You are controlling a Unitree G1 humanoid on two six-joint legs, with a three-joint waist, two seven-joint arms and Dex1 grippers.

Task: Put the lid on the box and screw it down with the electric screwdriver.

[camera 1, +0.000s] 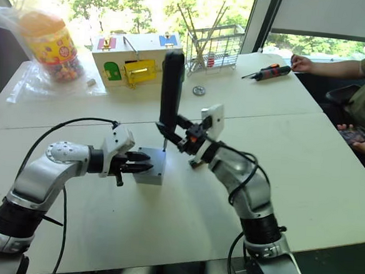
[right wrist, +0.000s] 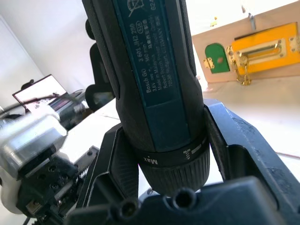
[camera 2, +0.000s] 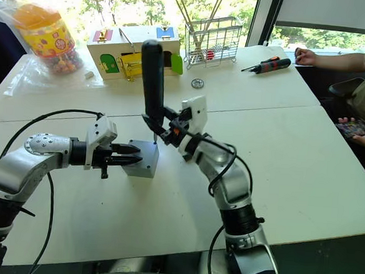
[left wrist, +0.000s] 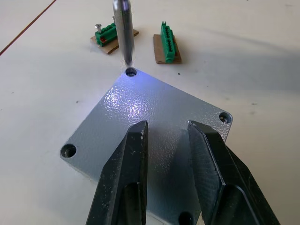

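Grey plastic is the centre of it: the lid [left wrist: 154, 136] already lies flat on the box [camera 1: 150, 166], in the middle of the white table [camera 1: 305, 171], and its corner holes are open to the camera. The electric screwdriver [camera 1: 171, 89] stands nearly upright, long axis vertical. Its thin bit [left wrist: 123, 30] comes down directly onto the corner hole [left wrist: 131, 72] on the side far from the left arm. A bluish light falls on the lid there. Whether the bit is already seated in the hole, I cannot tell.

The right gripper [camera 1: 184, 137] is pinching the screwdriver low on its black body. The left gripper [camera 1: 144, 161] rests on the near side of the lid, its fingers [left wrist: 123, 173] slightly spread and clasping nothing. I judge that it steadies the box.

Two green terminal blocks [left wrist: 166, 41] lie just beyond that corner, apart from the box, and do not block the bit. Farther away are the wooden latch box [camera 1: 134, 61], a wire rack [camera 1: 217, 48], a candy jar [camera 1: 51, 43] and an orange-and-black hand screwdriver [camera 1: 270, 71] near a person's hand [camera 1: 300, 62].
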